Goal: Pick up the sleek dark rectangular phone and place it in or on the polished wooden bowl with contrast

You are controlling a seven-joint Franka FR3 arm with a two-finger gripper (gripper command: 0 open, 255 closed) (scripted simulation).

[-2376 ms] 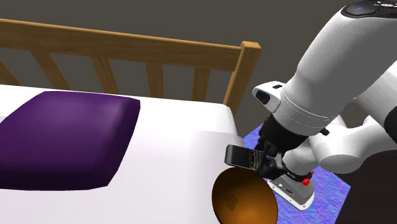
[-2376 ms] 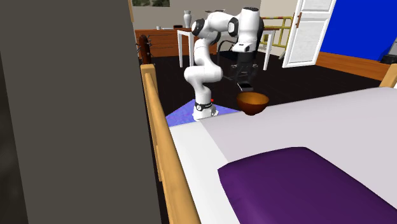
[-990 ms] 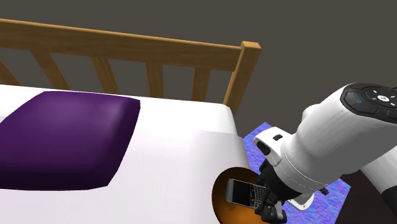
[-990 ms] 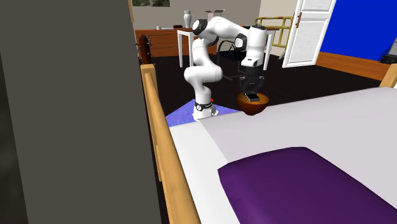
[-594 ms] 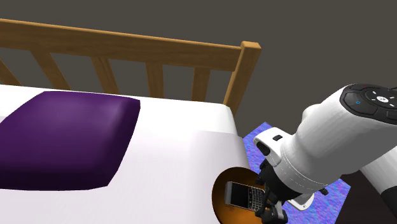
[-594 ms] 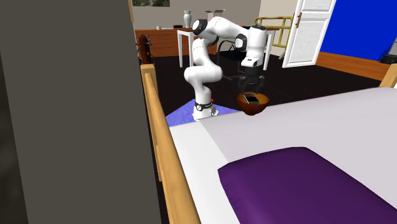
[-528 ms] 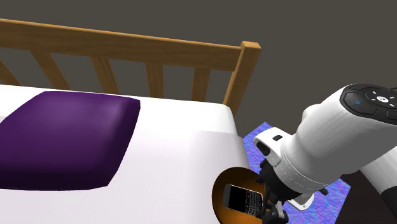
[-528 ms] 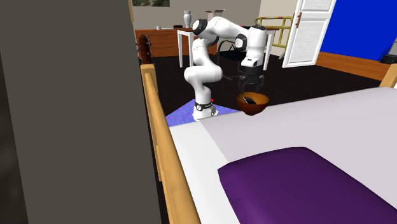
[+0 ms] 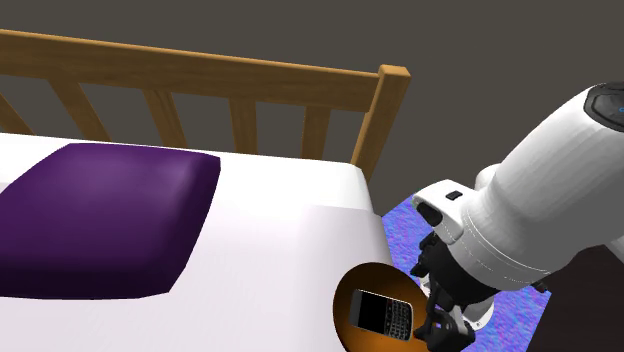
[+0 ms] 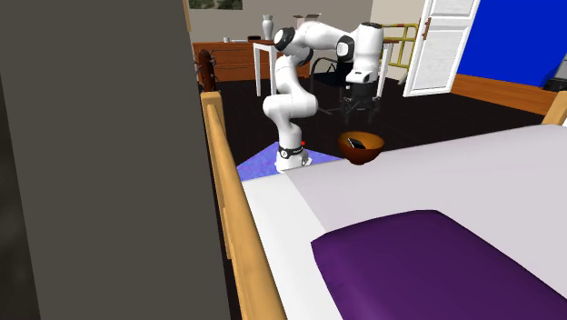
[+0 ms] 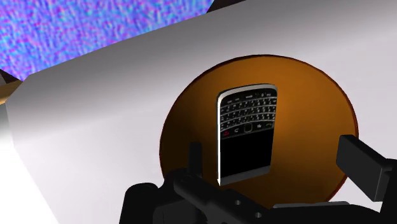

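Phone (image 11: 247,133) lies face up inside the bowl (image 11: 312,102), straight below the tool (image 11: 277,156), so the placing looks done. What worries me is the bowl's perch: it sits on the bed (image 11: 95,127) close to the corner, and bedding probably gives. A low, careless swing across the rim could nudge it and tip bowl and phone over the edge. Tool hangs above, fingers spread wide, gripping nothing, touching neither phone nor bowl.

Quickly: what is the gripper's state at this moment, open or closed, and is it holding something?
Gripper: open, holding nothing; the dark phone lies in the brown bowl, touched by neither finger.
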